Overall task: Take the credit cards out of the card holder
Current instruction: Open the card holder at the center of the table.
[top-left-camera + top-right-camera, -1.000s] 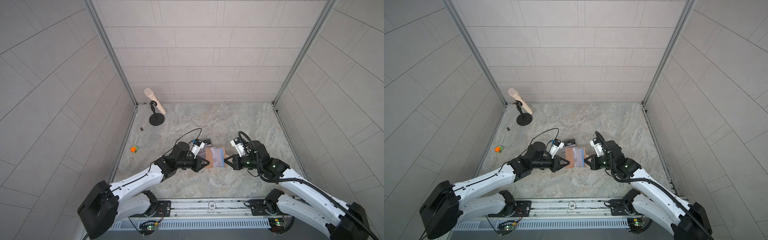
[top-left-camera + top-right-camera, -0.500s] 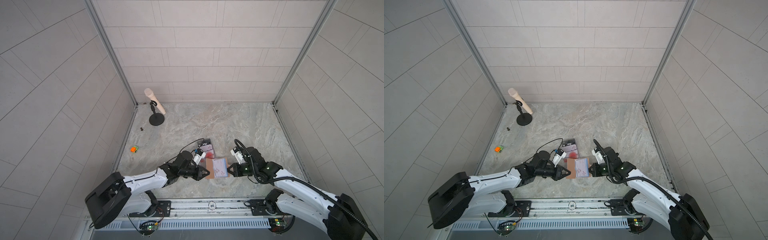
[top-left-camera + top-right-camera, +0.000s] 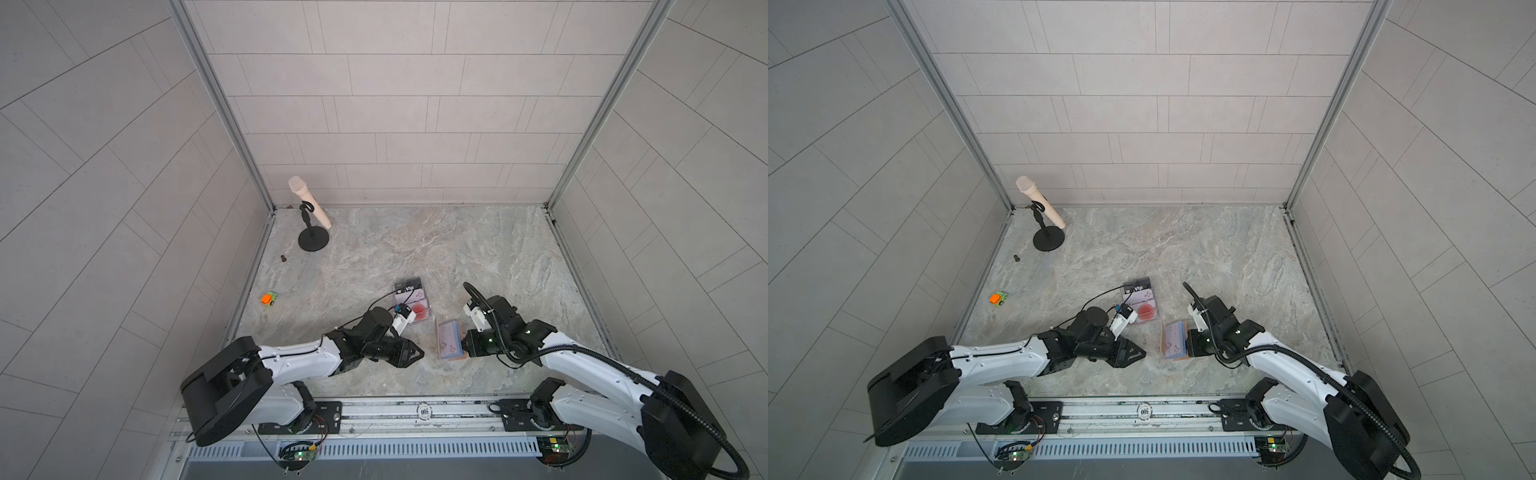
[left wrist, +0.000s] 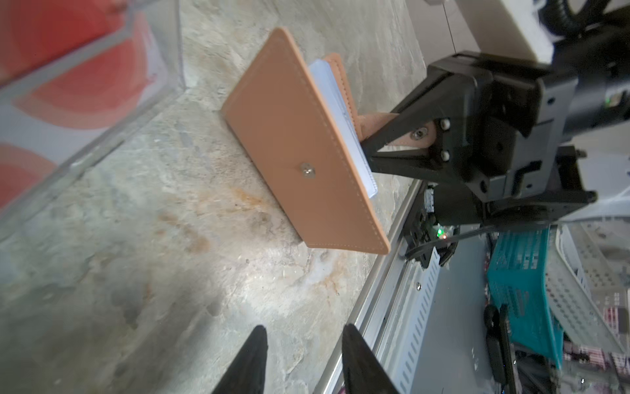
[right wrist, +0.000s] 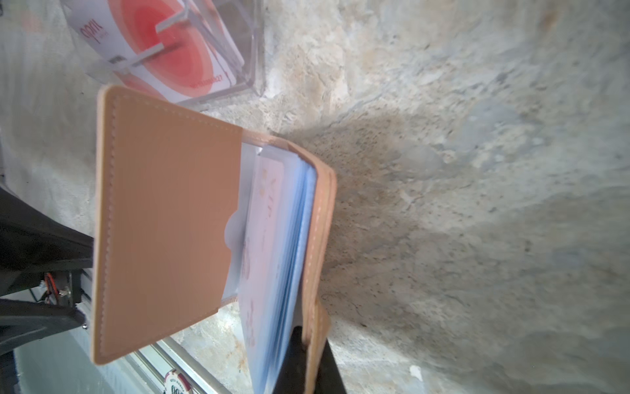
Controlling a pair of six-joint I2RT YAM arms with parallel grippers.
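The tan leather card holder [image 3: 439, 341] [image 3: 1163, 340] stands open on edge on the marble table, near the front. White and blue cards [image 5: 269, 238] sit in its sleeves between the covers. My right gripper [image 5: 308, 341] is shut on the holder's snap strap, seen in both top views [image 3: 465, 345] [image 3: 1190, 345]. My left gripper [image 4: 303, 336] is open with nothing between its fingers. It sits a short way left of the holder's snap cover [image 4: 300, 143], apart from it [image 3: 419, 354].
A clear acrylic box [image 3: 424, 306] with a red-circle card and a Vip card lies just behind the left gripper. A microphone on a stand [image 3: 309, 208], a small dark bolt [image 3: 284, 258] and an orange toy car [image 3: 269, 298] are at the left. The front rail [image 4: 385, 283] runs close by.
Both arms brought the card holder down toward the front edge. The left gripper then let go of its cover and opened, and the right one drew the holder away to the right.
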